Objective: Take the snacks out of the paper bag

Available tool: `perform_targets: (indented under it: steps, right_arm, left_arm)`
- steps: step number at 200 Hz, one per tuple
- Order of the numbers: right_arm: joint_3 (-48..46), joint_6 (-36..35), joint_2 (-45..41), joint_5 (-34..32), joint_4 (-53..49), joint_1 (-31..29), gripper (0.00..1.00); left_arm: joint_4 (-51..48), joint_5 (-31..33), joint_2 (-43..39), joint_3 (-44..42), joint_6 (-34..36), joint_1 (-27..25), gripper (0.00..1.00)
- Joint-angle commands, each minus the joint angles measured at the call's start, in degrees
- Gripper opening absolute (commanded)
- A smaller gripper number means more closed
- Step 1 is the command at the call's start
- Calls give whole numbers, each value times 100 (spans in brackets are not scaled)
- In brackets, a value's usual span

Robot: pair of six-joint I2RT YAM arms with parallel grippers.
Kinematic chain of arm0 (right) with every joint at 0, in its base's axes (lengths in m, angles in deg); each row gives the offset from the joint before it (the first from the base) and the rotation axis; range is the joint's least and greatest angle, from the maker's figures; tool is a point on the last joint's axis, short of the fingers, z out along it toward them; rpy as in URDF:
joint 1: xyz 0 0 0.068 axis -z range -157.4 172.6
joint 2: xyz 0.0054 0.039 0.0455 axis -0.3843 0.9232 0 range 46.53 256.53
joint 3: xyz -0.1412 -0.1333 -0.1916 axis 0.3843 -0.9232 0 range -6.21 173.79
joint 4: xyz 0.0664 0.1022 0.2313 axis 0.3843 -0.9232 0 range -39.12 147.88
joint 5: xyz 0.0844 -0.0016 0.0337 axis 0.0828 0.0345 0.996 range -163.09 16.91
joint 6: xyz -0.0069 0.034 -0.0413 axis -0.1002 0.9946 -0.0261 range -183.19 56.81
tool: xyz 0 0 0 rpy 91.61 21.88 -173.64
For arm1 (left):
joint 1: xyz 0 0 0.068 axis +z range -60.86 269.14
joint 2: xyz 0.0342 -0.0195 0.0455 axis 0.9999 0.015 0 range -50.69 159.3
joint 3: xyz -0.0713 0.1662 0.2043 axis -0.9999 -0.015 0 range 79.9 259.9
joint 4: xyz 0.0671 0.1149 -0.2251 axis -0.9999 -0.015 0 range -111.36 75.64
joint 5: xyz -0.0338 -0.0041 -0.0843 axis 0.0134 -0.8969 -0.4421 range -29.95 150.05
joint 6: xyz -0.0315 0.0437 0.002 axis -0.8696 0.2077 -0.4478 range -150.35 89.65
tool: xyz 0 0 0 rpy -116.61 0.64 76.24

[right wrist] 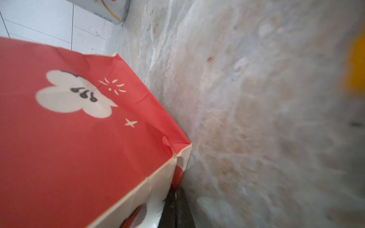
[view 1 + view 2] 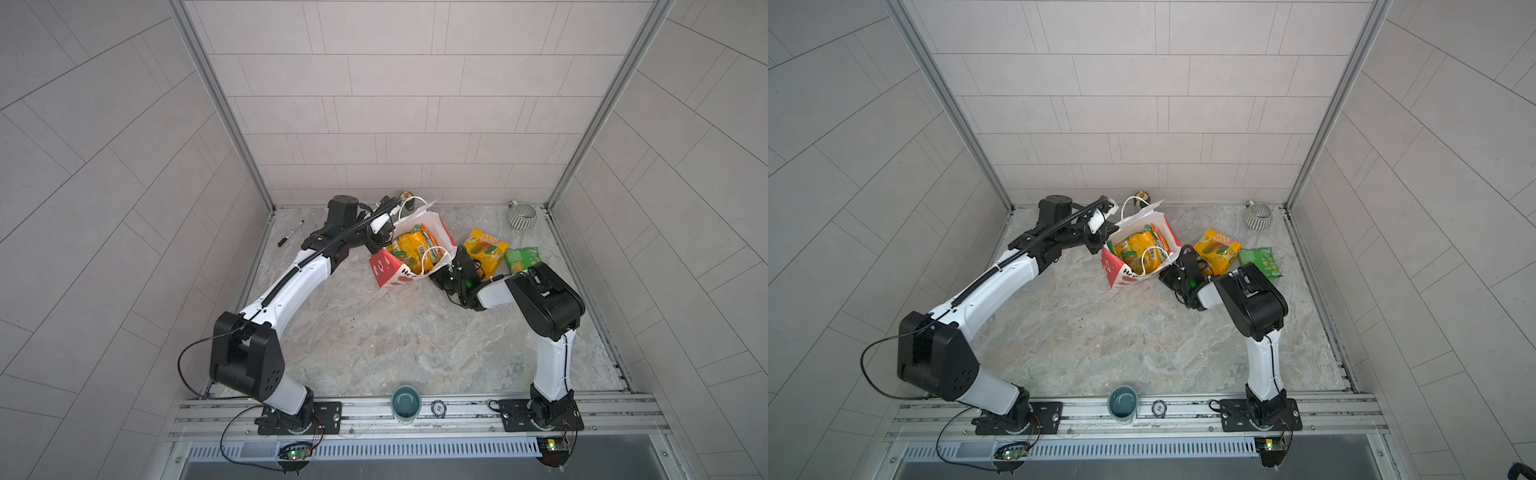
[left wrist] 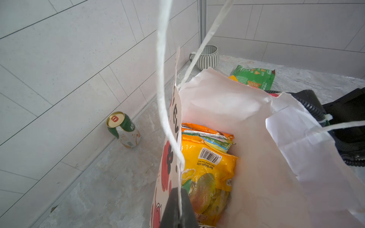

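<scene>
Left wrist view has the left fingers [image 3: 172, 207] pressed together on the back wall of the paper bag [image 3: 246, 128], with a white cord handle [image 3: 164, 98] running up past them. One drink can [image 3: 123, 129] stands behind the bag at the back wall. In both top views the bag stands open-mouthed on the marble surface [image 2: 374, 332], toward the back. Three snacks show inside it: a yellow packet [image 3: 207, 167] in front, a green-edged packet [image 3: 215, 141] behind it, and an orange packet [image 3: 205, 129] behind that. At the bag's right corner the right fingers [image 1: 175, 209] are closed on the paper of its white face, beside the red side. Right of them two snacks lie out on the surface, side by side: a yellow-orange packet [image 2: 484, 247] and a green packet [image 2: 521, 259]. One striped mug [image 2: 523, 216] sits in the far right corner.
</scene>
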Motion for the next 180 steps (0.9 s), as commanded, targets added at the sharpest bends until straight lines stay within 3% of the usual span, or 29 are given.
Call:
perform_targets:
  steps: [1, 40, 68, 100, 119, 146, 180]
  right_arm:
    - [-10, 9, -305, -193, -149, -24, 0]
    - [-254, -1033, -1785, -316, -1514, 33, 0]
    - [-522, -1716, -3132, -1216, -2520, 158, 0]
    - [-389, -2085, -3759, -1085, -2994, 1015, 0]
    - [214, -2423, -3436, -724, -3337, 1397, 0]
    - [2237, -3722, -2105, -63, -5012, 1381, 0]
    - [4701, -4693, -212, -465, -7369, 1217, 0]
  left_arm:
    - [277, -248, -96, 322, 319, 44, 0]
    - [275, -554, -312, -134, 607, 45, 0]
    - [378, -832, -545, -550, 867, 50, 0]
    - [232, -1082, -726, -767, 1249, 45, 0]
    - [243, -1295, -839, -915, 1447, 55, 0]
    - [246, -1471, -936, -1086, 1713, 93, 0]
    - [36, -1578, -1048, -1100, 1912, 103, 0]
